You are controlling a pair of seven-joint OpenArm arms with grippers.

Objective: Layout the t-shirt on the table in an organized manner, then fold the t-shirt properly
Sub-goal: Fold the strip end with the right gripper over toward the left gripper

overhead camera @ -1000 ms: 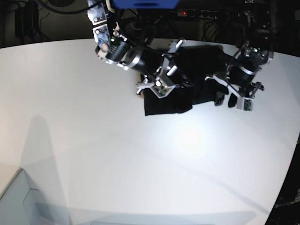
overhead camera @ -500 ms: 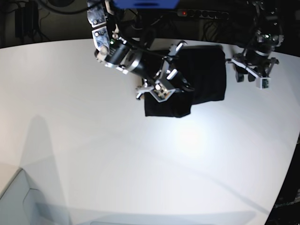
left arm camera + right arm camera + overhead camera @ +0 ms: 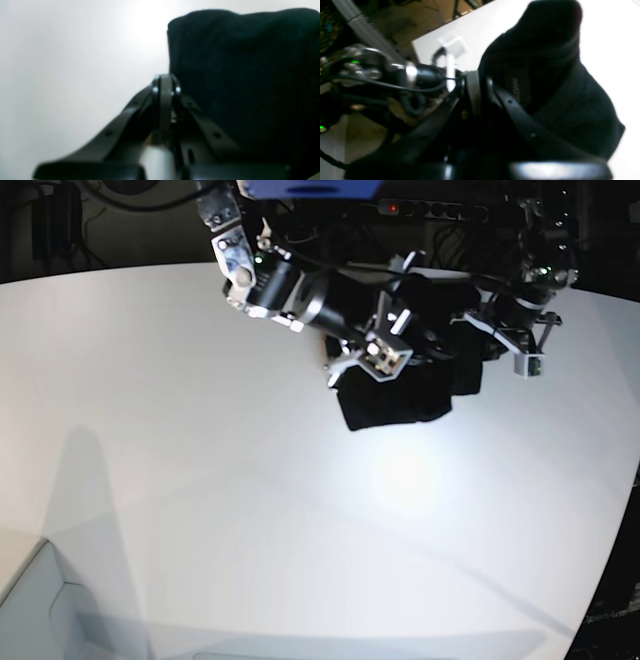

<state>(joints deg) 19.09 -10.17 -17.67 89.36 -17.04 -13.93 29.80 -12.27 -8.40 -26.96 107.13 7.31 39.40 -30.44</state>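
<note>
Above the table (image 3: pixel 200 480), right gripper (image 3: pixel 480 87) jaws clamp the t-shirt (image 3: pixel 400 405).

Near table (image 3: pixel 200 510) bare, passable; far edge blocked (bunched t-shirt (image 3: pixel 395 405), both arms)

The left gripper (image 3: pixel 163 85) is showing its two dark fingers (image 3: pixel 160 105) pressed together with the t-shirt's edge between them, while the black t-shirt (image 3: pixel 245 75) is lying bunched just to their right on the glaring white desk (image 3: pixel 70 62).
</note>
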